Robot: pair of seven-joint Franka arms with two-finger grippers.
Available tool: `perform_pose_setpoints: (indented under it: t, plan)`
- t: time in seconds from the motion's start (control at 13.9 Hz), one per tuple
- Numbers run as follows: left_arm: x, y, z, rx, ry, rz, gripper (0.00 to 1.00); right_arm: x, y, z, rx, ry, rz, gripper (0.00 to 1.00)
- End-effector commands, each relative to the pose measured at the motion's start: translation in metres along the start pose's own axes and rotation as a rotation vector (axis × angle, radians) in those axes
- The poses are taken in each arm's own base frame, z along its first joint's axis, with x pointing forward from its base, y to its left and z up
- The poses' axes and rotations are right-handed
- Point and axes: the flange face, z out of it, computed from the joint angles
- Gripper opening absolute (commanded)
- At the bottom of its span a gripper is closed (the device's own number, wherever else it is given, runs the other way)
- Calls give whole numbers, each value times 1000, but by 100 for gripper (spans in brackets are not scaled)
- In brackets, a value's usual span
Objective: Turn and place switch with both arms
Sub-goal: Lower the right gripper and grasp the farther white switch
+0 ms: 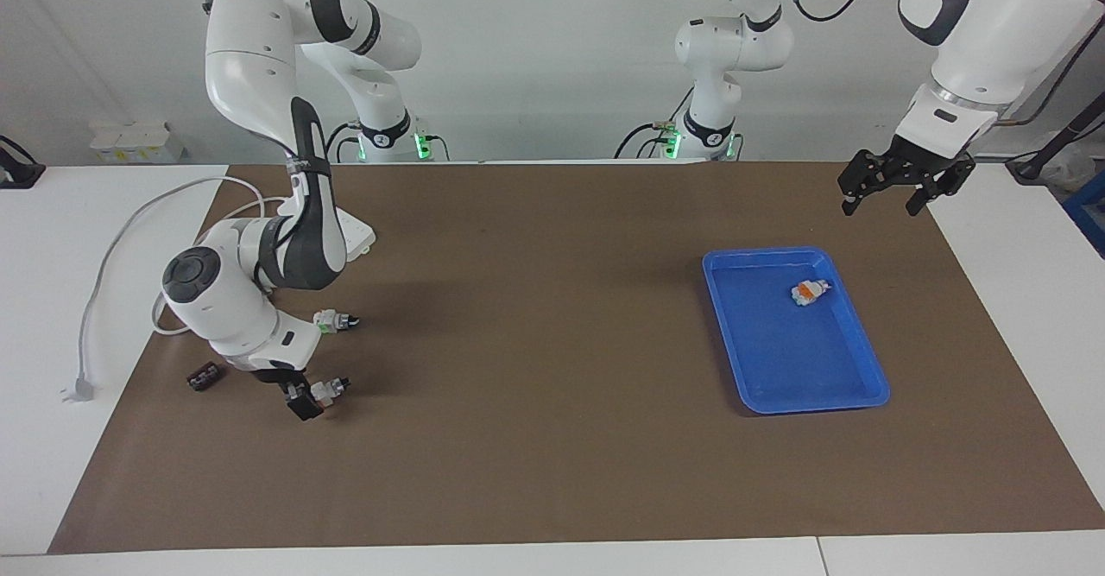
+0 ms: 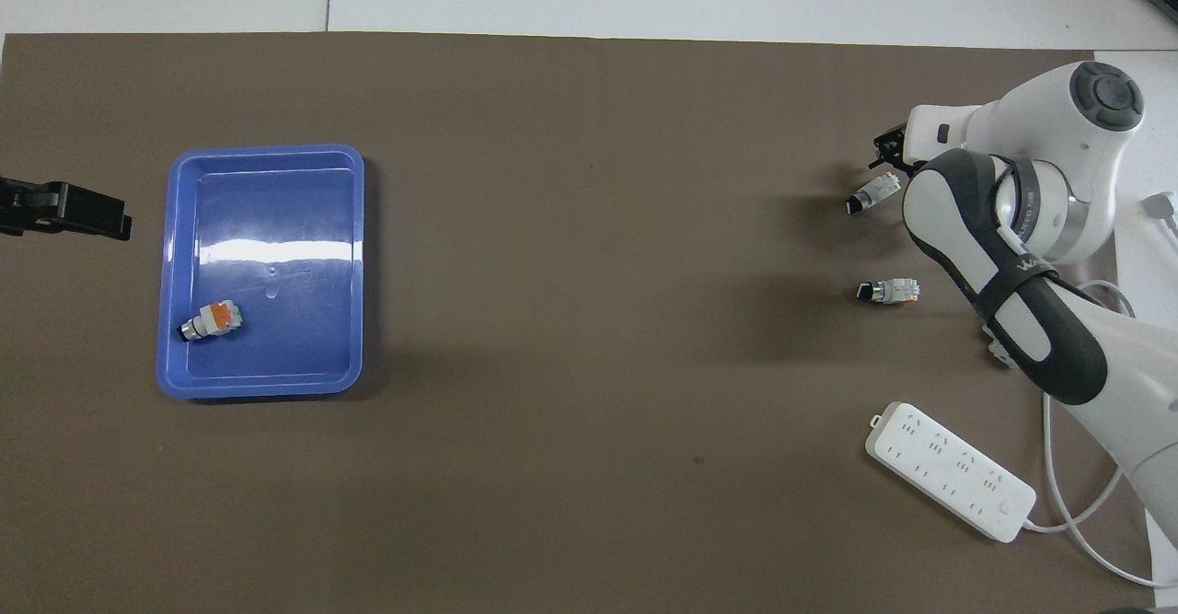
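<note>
The right tool (image 1: pixel 304 399) is down at the tabletop (image 1: pixel 535 317), at the right arm's end, set against the coloured end of a switch (image 1: pixel 329 389) that lies on its side with its black knob pointing away from the tool. Its fingers stand spread about that end block, and whether they touch it cannot be told. In the overhead view this same switch (image 2: pixel 872 192) juts out from under the arm's wrist.

Taking that switch as the landmark: a second switch (image 1: pixel 335 321), showing green, lies nearer to the robots; a small dark block (image 1: pixel 204 376) lies beside it, closer to the table's end; a white power strip (image 2: pixel 950 469) lies nearer still to the robots.

A blue tray (image 1: pixel 865 356) sits well apart, toward the left arm's end, with a third, orange-sided switch (image 1: pixel 809 291) in it. The left tool (image 1: pixel 889 200) waits in the air over the tabletop's edge by the tray, spread and empty.
</note>
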Motion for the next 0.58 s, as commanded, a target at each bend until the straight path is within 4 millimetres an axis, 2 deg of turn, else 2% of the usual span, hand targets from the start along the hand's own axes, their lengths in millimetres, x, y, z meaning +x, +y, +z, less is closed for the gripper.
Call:
perform_pose_setpoints:
  t: [0.0,0.22,0.5]
  plan:
    - [-8,0,-2,-12,7,-7,100,5,5,5,-28,22,-12,96]
    - [-8,0,-2,-12,8,-7,100,6,0,15,-40,29,5,83]
    - [-8,0,-2,-12,8,-7,100,-1,-4,13,-45,23,17,82]
